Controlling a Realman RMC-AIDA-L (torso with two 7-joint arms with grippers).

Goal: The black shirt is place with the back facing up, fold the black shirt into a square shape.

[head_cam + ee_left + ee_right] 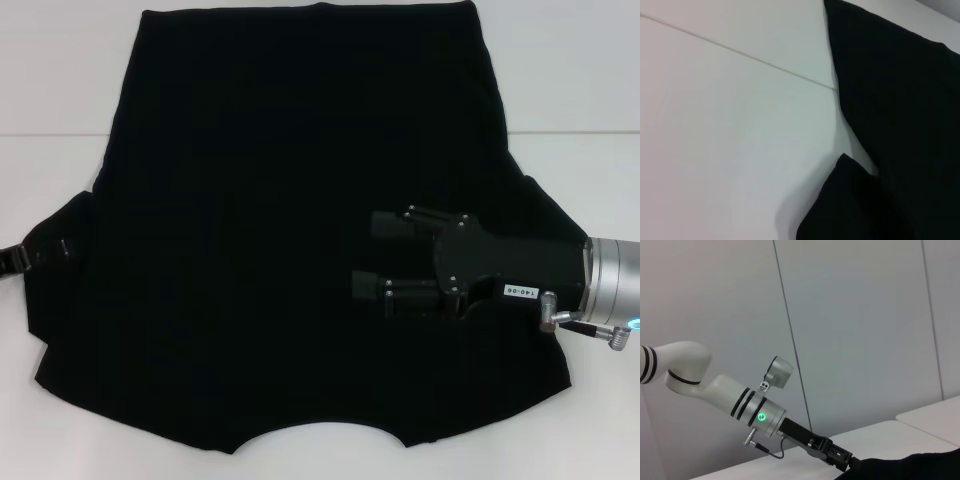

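Note:
The black shirt (280, 220) lies spread flat on the white table, plain side up, with its curved neckline (320, 435) at the near edge and its hem at the far edge. My right gripper (364, 254) hovers over the shirt's right half, pointing left, open with nothing between its fingers (385, 224). At the far left my left gripper (14, 260) meets the tip of the left sleeve (55, 245), which lies at its open fingers. The right wrist view shows that left gripper (840, 460) ending in the black cloth (910, 467). A raised sleeve fold (850, 205) shows in the left wrist view.
The white table (60, 80) has a seam line (50, 135) running across it behind the sleeves. Bare table surface lies left and right of the shirt. A pale panelled wall (865, 315) stands behind the left arm (715, 390).

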